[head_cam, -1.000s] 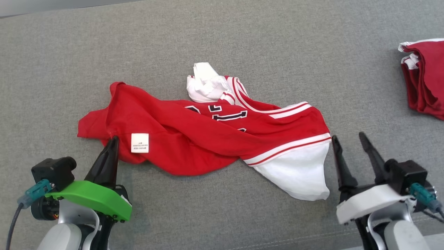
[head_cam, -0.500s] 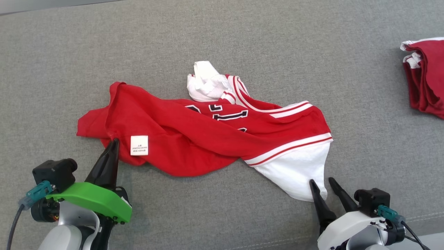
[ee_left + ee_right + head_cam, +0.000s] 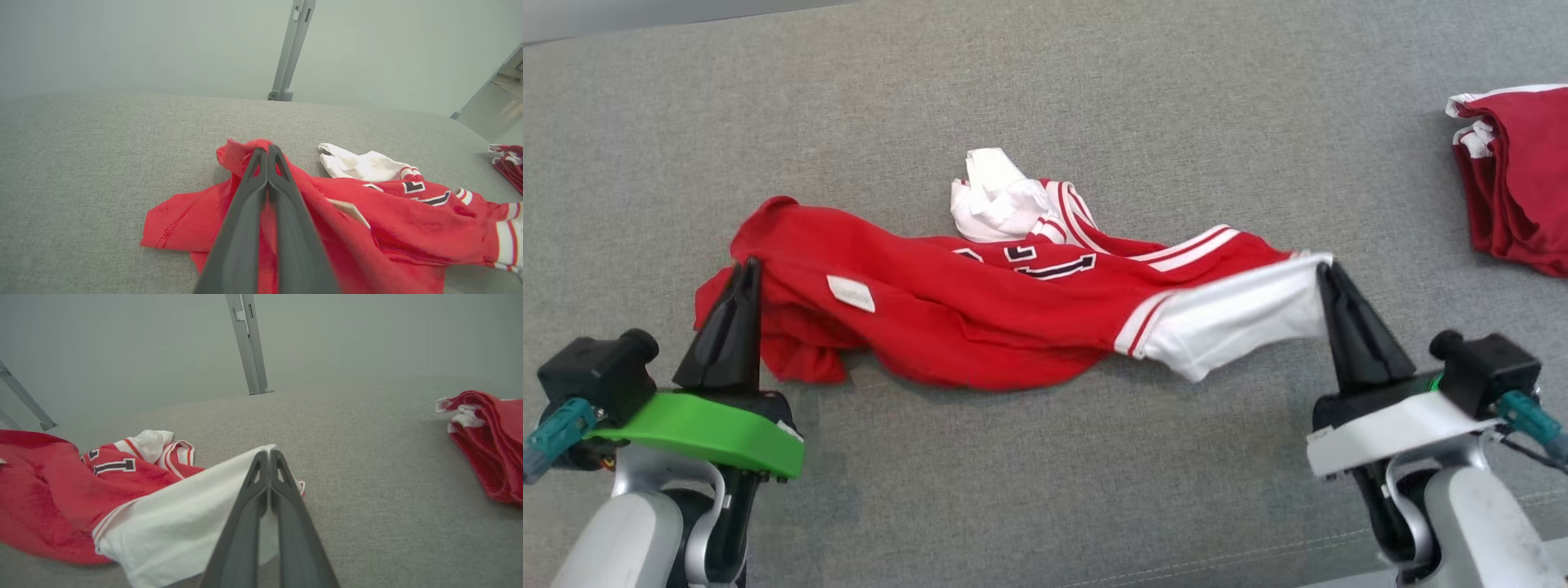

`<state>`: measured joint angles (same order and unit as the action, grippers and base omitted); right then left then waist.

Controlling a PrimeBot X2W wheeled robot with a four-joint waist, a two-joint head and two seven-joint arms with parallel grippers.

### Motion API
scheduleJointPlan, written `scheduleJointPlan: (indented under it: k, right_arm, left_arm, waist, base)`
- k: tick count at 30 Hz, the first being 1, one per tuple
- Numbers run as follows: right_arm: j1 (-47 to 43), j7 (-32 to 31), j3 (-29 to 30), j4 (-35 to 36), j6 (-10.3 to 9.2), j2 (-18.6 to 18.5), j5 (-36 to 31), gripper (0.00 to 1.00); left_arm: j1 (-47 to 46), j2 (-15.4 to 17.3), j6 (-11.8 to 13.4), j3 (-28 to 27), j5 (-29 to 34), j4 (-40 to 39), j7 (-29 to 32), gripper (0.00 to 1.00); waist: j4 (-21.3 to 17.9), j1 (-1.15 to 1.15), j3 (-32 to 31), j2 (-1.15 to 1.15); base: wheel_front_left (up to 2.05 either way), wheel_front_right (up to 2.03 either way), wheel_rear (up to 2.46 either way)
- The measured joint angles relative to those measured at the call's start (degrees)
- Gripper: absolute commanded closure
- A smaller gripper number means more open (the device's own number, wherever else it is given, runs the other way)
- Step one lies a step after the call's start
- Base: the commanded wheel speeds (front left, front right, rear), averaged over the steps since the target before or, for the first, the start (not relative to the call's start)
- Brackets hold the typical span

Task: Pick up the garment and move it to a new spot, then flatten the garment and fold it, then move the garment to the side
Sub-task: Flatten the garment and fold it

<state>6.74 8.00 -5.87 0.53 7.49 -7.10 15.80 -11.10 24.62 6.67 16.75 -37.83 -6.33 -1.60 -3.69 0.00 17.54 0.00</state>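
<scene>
Garment [image 3: 980,327] — left claw [image 3: 745,265] and right claw [image 3: 1323,269] pinch it (ends aloft).

Looking like a robotics lab or test room rather than a home. Working over a wide desk [image 3: 1045,90] wrapped in plain grey woven fabric, stitched with a seam near its front edge. Facing a bare, pale wall [image 3: 122,41] beyond the desk's far edge, with a grey metal post [image 3: 292,49] rising there and a slanted metal strut [image 3: 24,396] toward the desk's far left. Keeping a stack of folded red-and-white garments [image 3: 1515,180] at the desk's right end.
</scene>
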Motion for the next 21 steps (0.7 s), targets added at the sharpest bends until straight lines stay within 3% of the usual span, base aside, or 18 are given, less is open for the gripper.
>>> scheduleJointPlan:
  k: [7,21]
  right_arm:
    - [8.00,0.94,2.76,8.06,0.01,-3.03,-0.98,1.00]
    - [22.63,-2.02,8.79,15.58,0.01,-8.44,-1.54,1.00]
  left_arm:
    - [-3.06,2.57,1.25,-1.75,3.21,-4.75,-0.88,1.00]
    - [-8.78,8.97,4.44,-7.47,8.71,-15.51,-1.00,1.00]
  waist:
    - [-0.59,0.00,-0.59,0.00]
    - [-0.28,0.00,-3.96,0.00]
  base:
    - [0.00,0.00,0.00]
    - [0.00,0.00,0.00]
